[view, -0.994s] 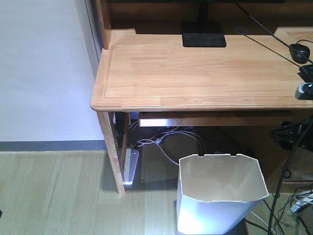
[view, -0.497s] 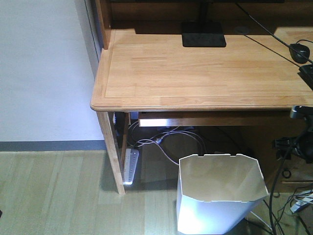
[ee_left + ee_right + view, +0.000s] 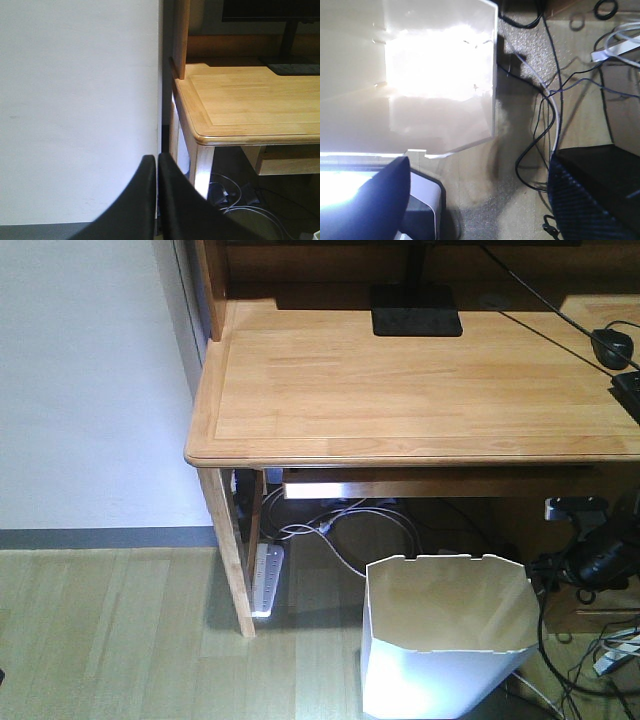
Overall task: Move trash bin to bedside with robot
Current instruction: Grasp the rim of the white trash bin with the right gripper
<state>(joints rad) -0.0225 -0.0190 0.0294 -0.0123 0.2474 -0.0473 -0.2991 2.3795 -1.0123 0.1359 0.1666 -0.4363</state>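
Hovering by the trash bin (image 3: 440,670) rim — right hand (image 3: 479,159) spread wide, left hand (image 3: 156,158) closed.

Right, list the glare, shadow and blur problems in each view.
Right wrist view: glare washes out the inside of the trash bin. Front view: evenly lit, but the bin's front wall shines and it is dim under the desk. Left wrist view: the left tool is a dark, soft-edged silhouette.
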